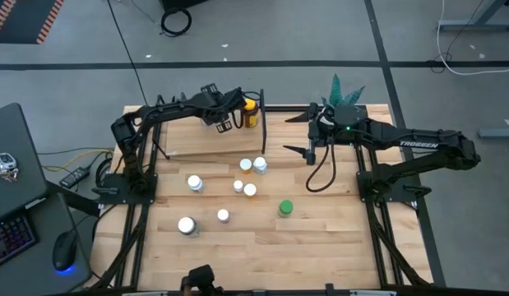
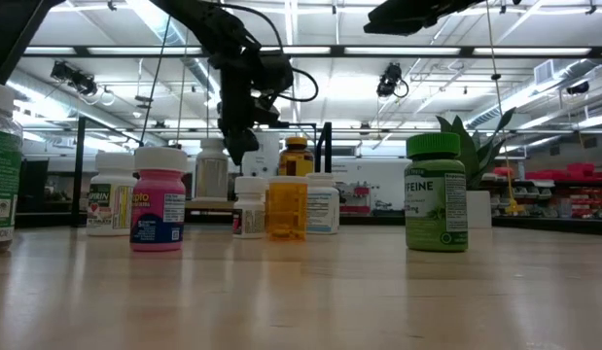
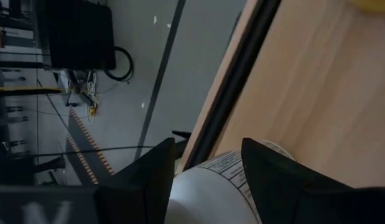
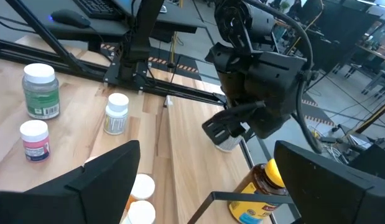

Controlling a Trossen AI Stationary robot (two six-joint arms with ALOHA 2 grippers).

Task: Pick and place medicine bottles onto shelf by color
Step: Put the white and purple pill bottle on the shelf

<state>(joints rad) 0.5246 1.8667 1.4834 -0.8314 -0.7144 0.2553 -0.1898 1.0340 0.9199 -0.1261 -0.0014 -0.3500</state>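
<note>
The left gripper (image 1: 224, 123) is at the back of the shelf (image 1: 188, 140), by its rail. A white bottle (image 3: 208, 190) sits between its two fingers (image 3: 148, 174), which are partly open, not gripping it. An amber bottle (image 1: 251, 113) stands just beside it. The right gripper (image 1: 307, 136) hangs wide open near the shelf's other end, holding nothing.

A green potted plant (image 1: 343, 87) sits at the table's one o'clock edge. At nine o'clock, off the table, a keyboard (image 1: 9, 237) and mouse (image 1: 64, 249) rest on a desk.
</note>
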